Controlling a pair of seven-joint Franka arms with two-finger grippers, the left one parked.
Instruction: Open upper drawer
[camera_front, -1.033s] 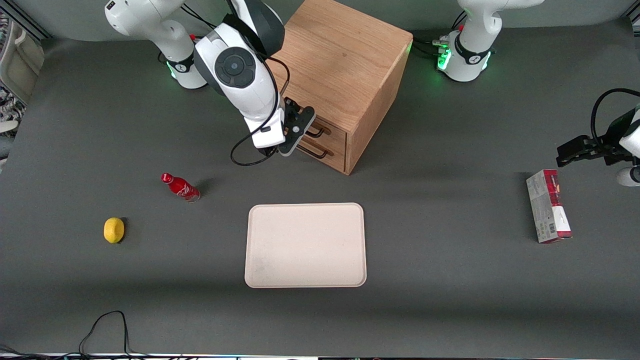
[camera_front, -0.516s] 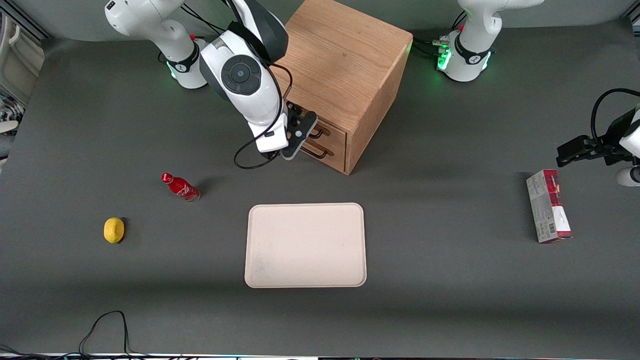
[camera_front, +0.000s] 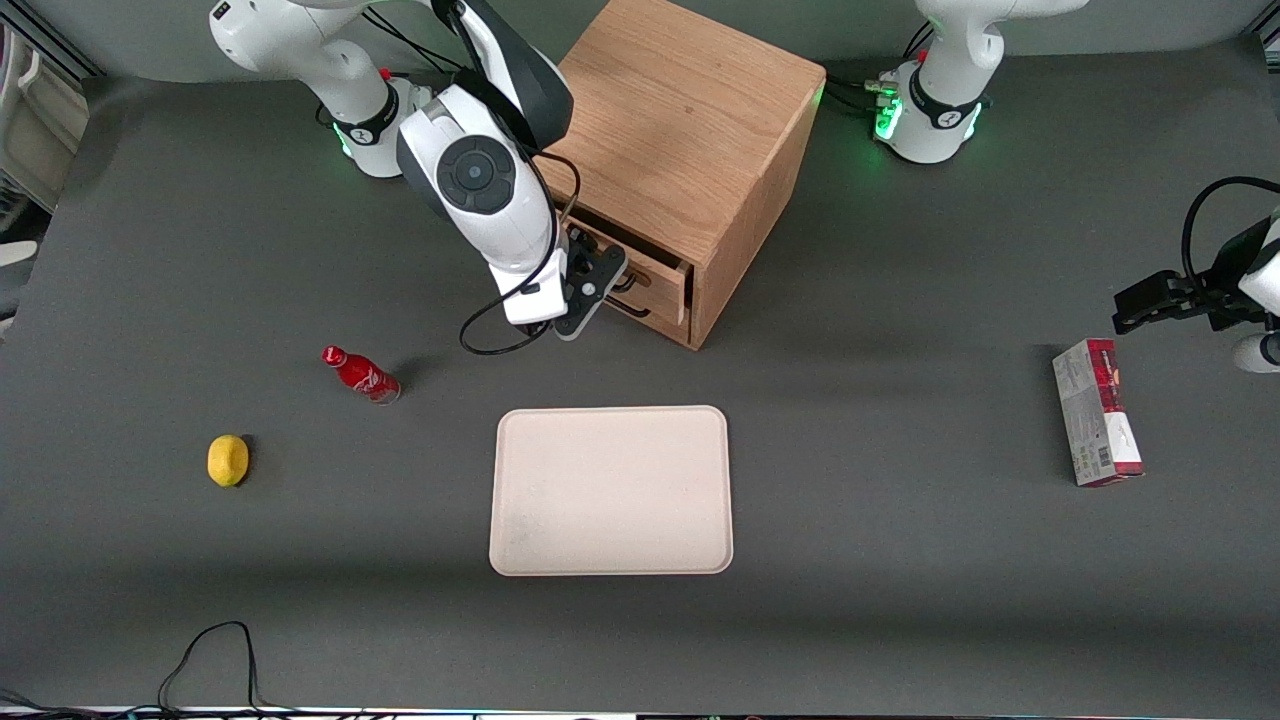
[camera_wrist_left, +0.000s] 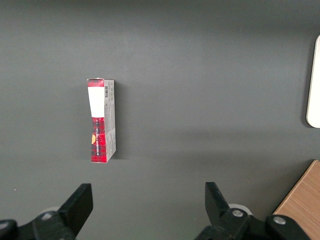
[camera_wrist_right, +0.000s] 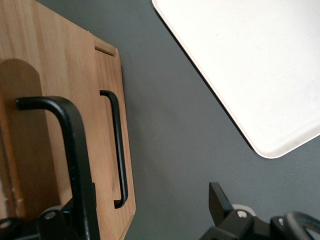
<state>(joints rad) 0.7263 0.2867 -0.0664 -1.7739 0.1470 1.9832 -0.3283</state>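
The gripper (camera_front: 590, 285) sits right in front of the cabinet (camera_front: 690, 120), at the height of the upper drawer (camera_front: 650, 272). That drawer stands a little way out of the cabinet, with a dark gap showing above its front board. The lower drawer (camera_wrist_right: 107, 90), just below the fingers, looks flush and shut.

In the right wrist view the fingers are spread wide, not clenched on anything. The upper drawer's black handle (camera_wrist_right: 75, 150) runs between them, close against one finger (camera_wrist_right: 55, 220), with the other finger (camera_wrist_right: 217, 200) well apart from it. The pull appears to be a hook, not a clamp.

To do this step well, the arm should likely draw straight out along the drawer's own line of travel. The hooking finger needs to stay pressed behind the bar near where it now sits. Pulling at an angle could let the bar slip off the finger or jam the drawer in its runners. The cabinet is free-standing on the worktop (camera_front: 900, 560), so a slow, level pull seems wise to avoid dragging it.

What lies in the upper drawer cannot be told, because the opening is dark and narrow. The pale tray (camera_front: 610, 490), nearer the front camera than the fingers, holds nothing.
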